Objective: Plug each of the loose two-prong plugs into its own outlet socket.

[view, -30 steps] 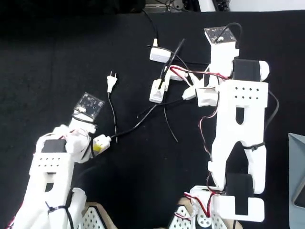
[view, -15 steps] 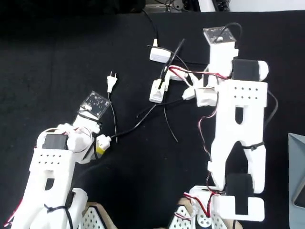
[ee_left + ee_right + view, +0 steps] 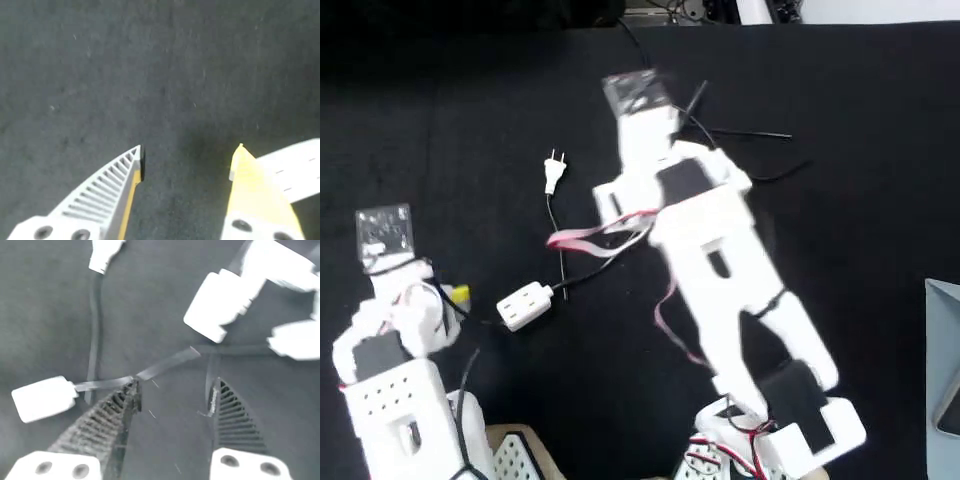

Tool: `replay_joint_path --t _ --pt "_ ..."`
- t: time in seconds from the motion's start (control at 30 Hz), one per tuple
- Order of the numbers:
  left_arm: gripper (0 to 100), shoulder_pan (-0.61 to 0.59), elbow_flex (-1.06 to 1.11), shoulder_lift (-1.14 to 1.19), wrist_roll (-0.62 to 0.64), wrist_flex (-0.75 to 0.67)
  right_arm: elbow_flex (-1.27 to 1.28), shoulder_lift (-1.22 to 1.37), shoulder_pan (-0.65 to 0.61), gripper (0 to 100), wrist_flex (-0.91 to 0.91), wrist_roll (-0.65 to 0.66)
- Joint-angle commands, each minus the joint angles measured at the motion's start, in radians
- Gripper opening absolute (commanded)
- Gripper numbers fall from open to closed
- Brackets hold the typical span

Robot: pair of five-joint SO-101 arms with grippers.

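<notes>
Two-prong plug (image 3: 554,170): loose on the black tabletop (image 3: 440,120), near one white outlet socket (image 3: 525,305). Left gripper (image 3: 190,155): jaws open above the tabletop. Right gripper (image 3: 175,387): jaws open above a black cord (image 3: 167,362), near another white socket block (image 3: 220,305).

Loose plug (image 3: 554,170) lies on the table (image 3: 860,120), far side, left of centre. Outlet block (image 3: 525,305) sits nearer the arm bases than the plug, just right of the left arm (image 3: 395,340). Right arm (image 3: 710,230) stretches across the middle, right of both.
</notes>
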Motion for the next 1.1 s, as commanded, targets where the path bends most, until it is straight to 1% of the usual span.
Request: replay_joint_path --t 0.0,0.13,0.27,0.37,0.5,0.77,0.83,1.0,1.07 --pt "28 -0.015 0.111 -0.133 0.012 -0.018 0.085 0.005 -0.103 21.5 -0.249 -0.018" --pt "28 -0.021 0.17 -0.25 0.014 -0.008 0.027 0.137 -0.164 21.5 -0.285 -0.021" --pt "28 -0.021 0.199 -0.351 0.014 0.037 -0.108 0.318 -0.19 21.5 -0.275 -0.077" --pt "28 -0.021 0.214 -0.416 0.012 0.078 -0.211 0.44 -0.195 21.5 -0.241 -0.083" --pt "28 -0.021 0.24 -0.493 0.012 0.098 -0.321 0.565 -0.192 21.5 -0.227 -0.084" --pt "28 -0.021 0.249 -0.591 0.012 0.155 -0.443 0.746 -0.192 21.4 -0.222 -0.084" --pt "28 -0.021 0.263 -0.601 0.012 0.153 -0.472 0.78 -0.189 18.3 -0.212 -0.083" --pt "28 -0.021 0.266 -0.601 0.012 0.153 -0.529 0.854 -0.189 0.7 -0.21 -0.074" --pt "28 -0.021 0.268 -0.601 0.012 0.153 -0.545 0.868 -0.184 2.1 -0.207 -0.074"
